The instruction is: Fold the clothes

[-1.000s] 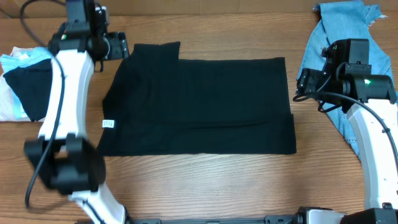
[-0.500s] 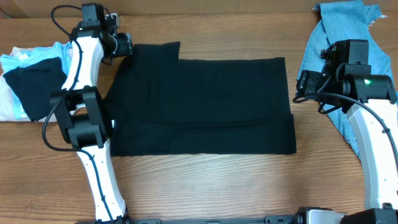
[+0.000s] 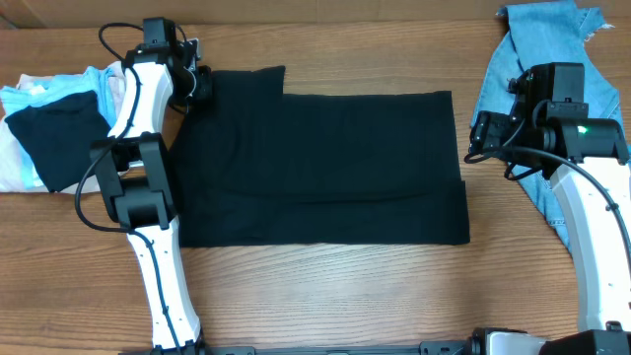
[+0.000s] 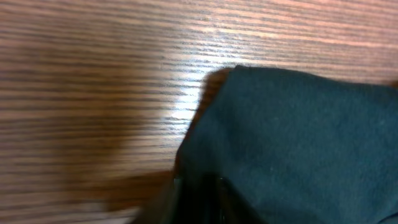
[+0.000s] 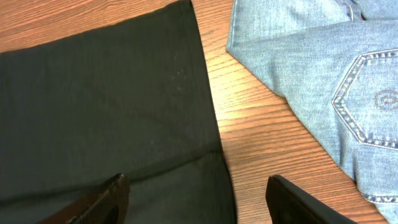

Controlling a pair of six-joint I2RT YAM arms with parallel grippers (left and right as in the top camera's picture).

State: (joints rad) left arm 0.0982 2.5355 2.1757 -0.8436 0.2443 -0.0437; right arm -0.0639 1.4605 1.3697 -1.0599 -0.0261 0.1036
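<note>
Tabletop [image 3: 325, 286] of wood bears black T-shirt [image 3: 325, 158]; left pincer [image 3: 204, 85] clamps its corner, right pincer [image 5: 196, 200] gapes.

Bright even light, table [image 4: 186, 102] glare, motion blur

The black T-shirt [image 3: 325, 168] lies flat, folded into a wide rectangle.

Black T-shirt [image 5: 106, 106] fills the left, flat on the wood table [image 5: 249, 130], with its right edge running top to bottom and a lower layer stepping out near the bottom. Light-blue jeans [image 5: 305, 56] lie right, apart from the shirt, stitched back pocket [image 5: 373, 102] visible. Right gripper [image 5: 198, 186] is over the shirt's edge, fingers [image 5: 102, 202] spread wide.
</note>
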